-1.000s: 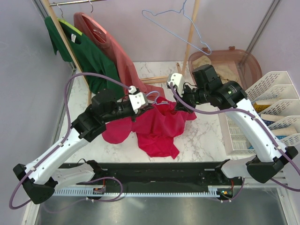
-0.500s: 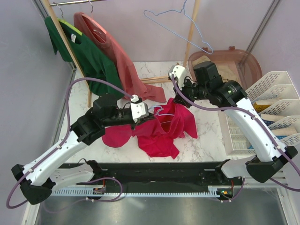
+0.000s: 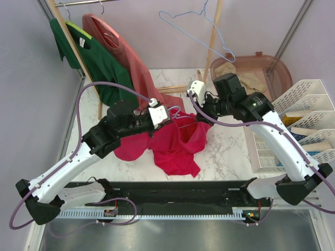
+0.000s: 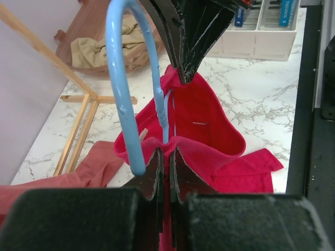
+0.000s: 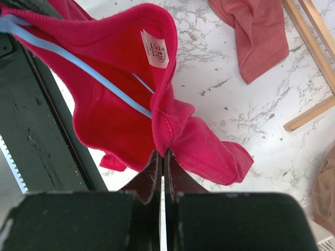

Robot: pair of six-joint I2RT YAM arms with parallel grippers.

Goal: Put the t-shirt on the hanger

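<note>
The left tool has its two black fingers pressed almost together on the stem of the hanger, with the collar edge of the t-shirt caught in the same pinch. The pale-blue wire rises from that grip and curls over into its hook just left of the fingers. Straight ahead of it, the right tool is clamped on a fold of the t-shirt's neckline; seen from the left wrist its dark fingers come down to a point on the red cloth. The garment is bright crimson cotton with a ribbed round neck. It is stretched open between the two grips, and its body and a sleeve sag below them onto the white marbled desk. In the right wrist view one thin blue arm of the hanger runs inside the neck opening from the upper left to the cloth bunched just above the fingertips. A small white label is sewn inside the collar above that grip; its dark print is too small to read. Beyond the right tool lie the hem of a salmon-pink shirt and a wooden rack foot. Lettering on the boxes in the white organiser trays, far right of the left tool, is blurred.
</note>
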